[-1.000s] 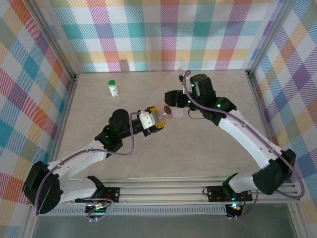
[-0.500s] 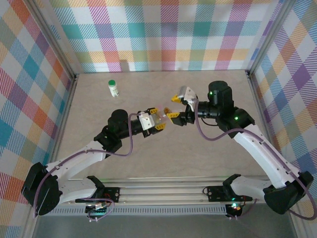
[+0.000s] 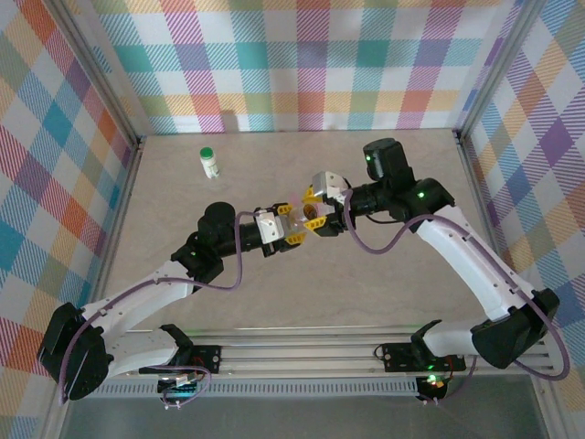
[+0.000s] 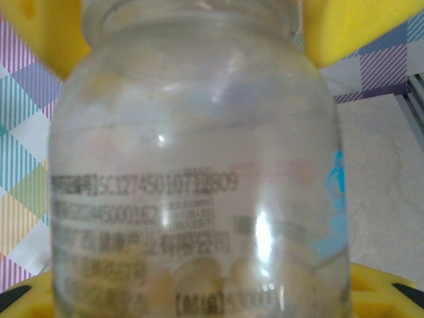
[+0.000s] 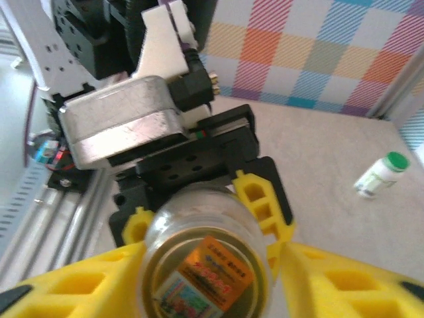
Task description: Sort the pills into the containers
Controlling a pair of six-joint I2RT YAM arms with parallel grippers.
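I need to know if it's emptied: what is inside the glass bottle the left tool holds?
Inside the bottle, pale rounded pills show through the glass toward its base. Printed lettering and blur cover the rest, so their count is unclear.

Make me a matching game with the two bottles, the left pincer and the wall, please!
Things:
A. glass bottle
B. white bottle
C. left pincer
D. wall

Match each to:
1. green on top
2. gripping the glass bottle
3. pills inside
4. colourful checks

Pairs: A-3, B-1, C-2, D-4
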